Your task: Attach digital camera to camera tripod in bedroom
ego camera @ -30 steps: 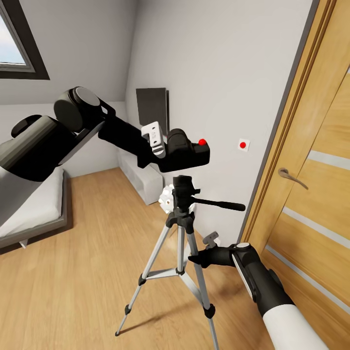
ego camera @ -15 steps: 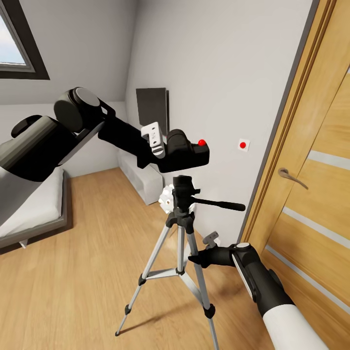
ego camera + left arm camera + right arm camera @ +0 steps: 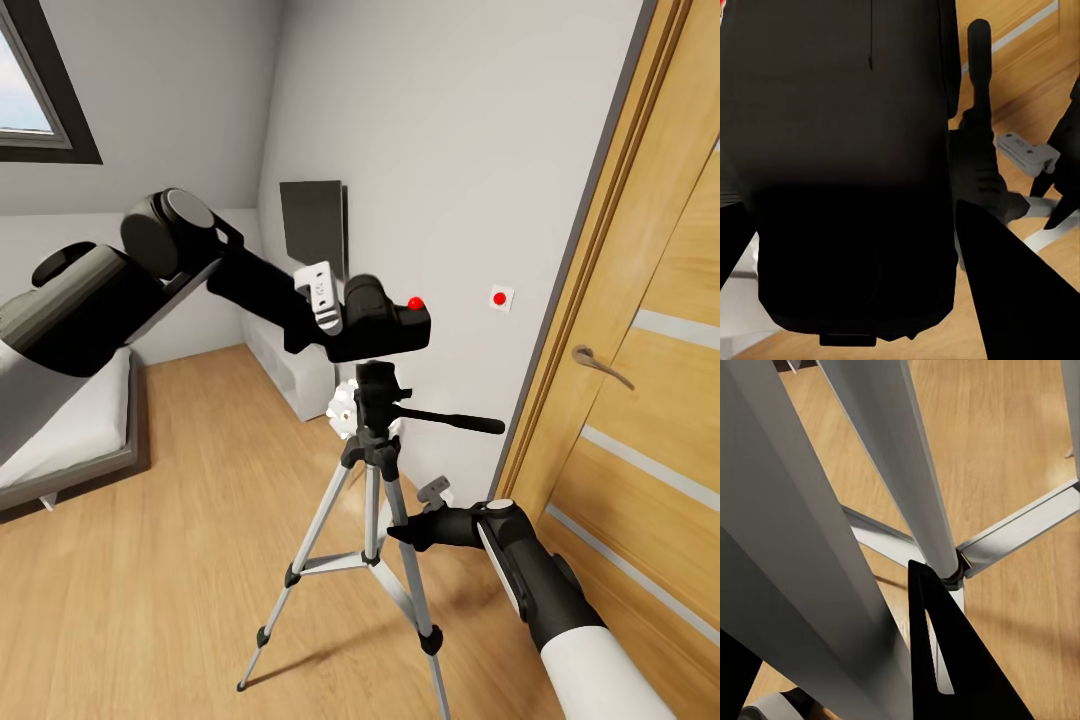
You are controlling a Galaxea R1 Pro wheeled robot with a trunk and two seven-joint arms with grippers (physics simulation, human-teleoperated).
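Observation:
In the head view the black digital camera (image 3: 400,325), red dot on top, sits in my left gripper (image 3: 358,322), which is shut on it. The camera's underside is right at the top of the camera tripod's black head (image 3: 375,392); I cannot tell whether they touch. The pan handle (image 3: 452,422) sticks out to the right over the silver legs (image 3: 372,520). The left wrist view has the camera (image 3: 847,165) up close, with the tripod head (image 3: 982,180) beyond. My right gripper (image 3: 396,536) is open, low, with a leg (image 3: 907,480) between its fingers.
A wooden door (image 3: 640,300) with a lever handle (image 3: 600,365) stands close on the right. A grey bed (image 3: 70,430) lies at the left, and a white low cabinet (image 3: 290,365) stands by the far wall. Open wood floor (image 3: 190,560) lies left of the tripod.
My left arm has lowered the camera slightly, bringing it down onto the top of the tripod head. The right arm and tripod have not moved.

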